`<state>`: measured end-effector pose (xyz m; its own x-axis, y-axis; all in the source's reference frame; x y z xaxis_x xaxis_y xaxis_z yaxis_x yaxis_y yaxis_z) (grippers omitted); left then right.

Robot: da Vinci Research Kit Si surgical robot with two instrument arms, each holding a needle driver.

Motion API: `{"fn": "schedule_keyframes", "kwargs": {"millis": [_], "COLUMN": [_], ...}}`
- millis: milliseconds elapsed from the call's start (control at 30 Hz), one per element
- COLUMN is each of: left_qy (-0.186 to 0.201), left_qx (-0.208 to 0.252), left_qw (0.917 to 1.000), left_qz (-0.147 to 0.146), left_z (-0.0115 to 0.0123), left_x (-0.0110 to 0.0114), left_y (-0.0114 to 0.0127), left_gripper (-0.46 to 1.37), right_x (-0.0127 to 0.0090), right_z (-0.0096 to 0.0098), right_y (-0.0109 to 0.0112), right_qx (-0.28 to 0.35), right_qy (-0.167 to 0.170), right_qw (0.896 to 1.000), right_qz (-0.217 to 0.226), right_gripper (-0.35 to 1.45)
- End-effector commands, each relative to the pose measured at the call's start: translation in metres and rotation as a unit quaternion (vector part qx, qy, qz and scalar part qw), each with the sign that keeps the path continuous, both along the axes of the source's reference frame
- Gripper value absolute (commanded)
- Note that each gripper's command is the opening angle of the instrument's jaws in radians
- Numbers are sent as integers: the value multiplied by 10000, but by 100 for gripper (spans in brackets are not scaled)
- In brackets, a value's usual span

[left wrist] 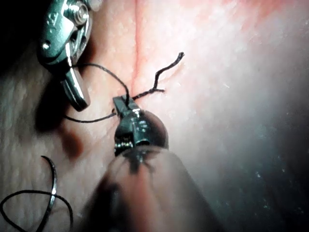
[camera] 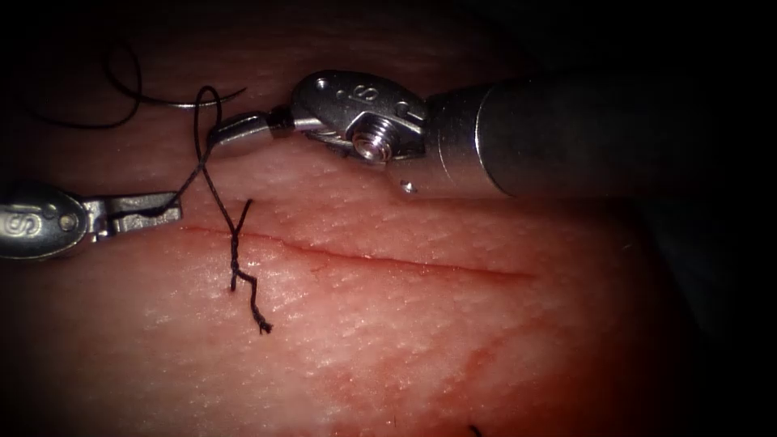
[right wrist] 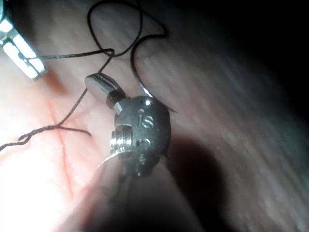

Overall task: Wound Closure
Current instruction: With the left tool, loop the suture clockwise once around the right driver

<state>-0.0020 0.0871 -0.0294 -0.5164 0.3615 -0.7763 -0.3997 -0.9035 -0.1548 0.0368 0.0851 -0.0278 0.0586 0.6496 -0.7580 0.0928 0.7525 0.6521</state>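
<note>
Thread (camera: 212, 174) sat clamped in my left tool (camera: 166, 208) and looped round my closed right tool (camera: 222, 133). Beyond my right tool, off the cut (camera: 364, 257), the needle (camera: 190, 103) lay free on the tissue (camera: 405, 324).

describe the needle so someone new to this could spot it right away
Start at the cut running across the tissue, then go past the right tool to the far side. The needle lies there loose, held by neither tool: a thin shiny curved wire, unlike the dull black thread.
</note>
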Motion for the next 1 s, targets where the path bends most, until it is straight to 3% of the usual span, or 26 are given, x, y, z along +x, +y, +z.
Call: {"fn": "schedule_keyframes", "kwargs": {"millis": [33,633,1000], "left_qy": [-18,-26,-28], "left_qx": [23,42,18], "left_qw": [10000,10000,10000], "left_qz": [41,2,10], "left_z": [1,8,14], "left_x": [0,-11,-20], "left_y": [0,7,15], "left_gripper": [-35,-35,-35], "right_x": [0,8,15], "right_z": [-1,-7,-6], "right_y": [0,3,4], "right_qx": [8,89,340], "right_qy": [9,232,724], "right_qw": [10000,9996,9965], "right_qz": [20,164,242], "right_gripper": [-35,-35,-35]}}
